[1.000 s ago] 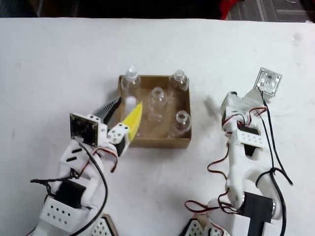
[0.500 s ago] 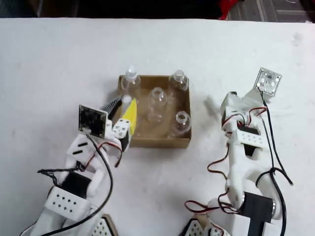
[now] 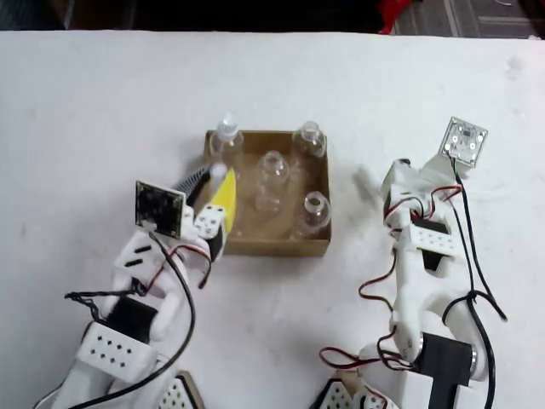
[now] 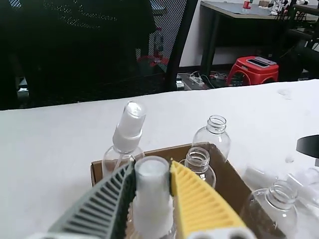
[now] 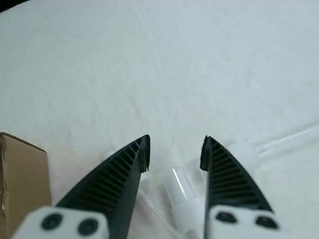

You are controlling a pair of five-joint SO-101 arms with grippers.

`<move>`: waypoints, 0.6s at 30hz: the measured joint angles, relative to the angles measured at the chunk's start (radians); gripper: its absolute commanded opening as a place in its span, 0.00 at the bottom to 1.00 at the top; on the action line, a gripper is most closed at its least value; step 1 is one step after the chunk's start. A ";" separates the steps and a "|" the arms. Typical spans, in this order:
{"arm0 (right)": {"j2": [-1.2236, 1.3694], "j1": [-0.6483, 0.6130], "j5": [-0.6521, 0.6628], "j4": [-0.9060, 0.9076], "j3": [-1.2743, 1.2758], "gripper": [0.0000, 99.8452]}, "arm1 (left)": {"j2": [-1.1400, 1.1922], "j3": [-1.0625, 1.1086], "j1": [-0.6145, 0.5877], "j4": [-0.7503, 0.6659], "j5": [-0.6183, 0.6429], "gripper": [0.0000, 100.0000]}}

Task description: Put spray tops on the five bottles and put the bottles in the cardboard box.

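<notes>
The cardboard box [image 3: 317, 247] lies mid-table and holds several clear bottles. One at the far-left corner carries a white spray top [image 3: 226, 129] [image 4: 128, 127]. Three open-necked bottles [image 3: 272, 175] [image 3: 309, 136] [image 3: 313, 209] stand beside it. My left gripper [image 3: 217, 181] [image 4: 151, 169] sits at the box's left side, its grey and yellow fingers shut on the spray top [image 4: 152, 191] of another bottle in the box. My right gripper [image 5: 174, 149] hangs open just above the table right of the box, straddling a loose spray top [image 5: 182, 191]; a second loose top [image 5: 244, 149] lies beside one finger.
The box's corner [image 5: 20, 179] shows at the edge of the right wrist view. The right arm [image 3: 417, 247] with its cables stretches along the table's right side. White tabletop extends behind and to the left of the box.
The left gripper's fingers have drawn together onto the spray top at the box's left side, and its wrist has shifted slightly. The right arm has stayed still.
</notes>
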 measured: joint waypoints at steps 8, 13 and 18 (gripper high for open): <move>0.000 0.000 0.000 0.000 0.000 0.15 | 0.000 -0.014 -0.002 0.000 -0.002 0.04; 0.000 0.000 0.000 0.000 0.000 0.15 | 0.000 -0.014 -0.002 0.037 -0.002 0.04; 0.000 0.000 0.000 0.000 0.000 0.15 | -0.002 -0.021 0.000 0.057 0.002 0.04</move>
